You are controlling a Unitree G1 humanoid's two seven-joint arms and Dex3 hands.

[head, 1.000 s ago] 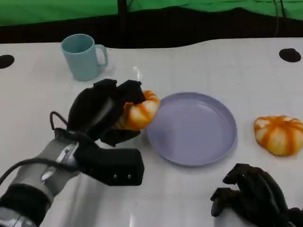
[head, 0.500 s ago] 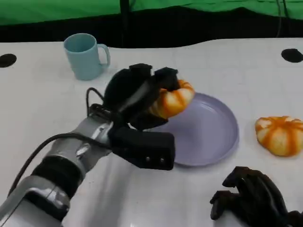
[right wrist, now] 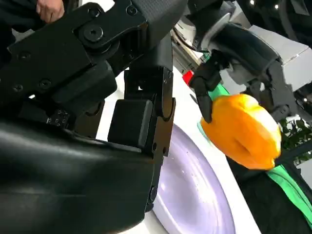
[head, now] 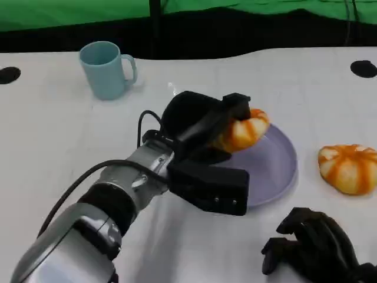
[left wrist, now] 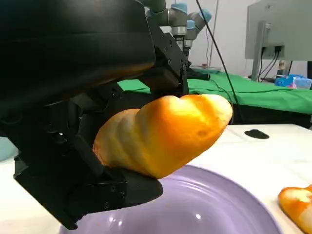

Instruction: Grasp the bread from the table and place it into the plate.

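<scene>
Nearest the robot, at the table's front edge, the right hand (head: 315, 247) is held above the white table (head: 53, 135) with its fingers curled in and nothing in them; its black fingers (right wrist: 146, 112) fill the foreground of the right wrist view. Beyond it, the silver left forearm (head: 112, 197) reaches in from the lower left toward the middle of the table, and the left hand (head: 203, 130) grasps the bread (head: 242, 131), a round orange-and-cream striped roll. The left wrist view shows the bread (left wrist: 165, 131) wedged between dark fingers (left wrist: 112, 190) below and the black shell of the hand above, lifted clear of the plate (left wrist: 209, 209) underneath. In the right wrist view the bread (right wrist: 243, 129) likewise hangs above the plate (right wrist: 195, 185), not touching it. From the head view the bread is over the back part of the purple plate (head: 274, 171), which lies near the middle of the table with the hand covering its left rim. To the right of the plate, apart from it, a second striped bun (head: 349, 168) sits on the table. Farther back on the left stands a light blue mug (head: 106, 69) with its handle to the right. At the far edge are dark round marks (head: 363, 68) on the table, and behind it a green cloth (head: 70, 10).
</scene>
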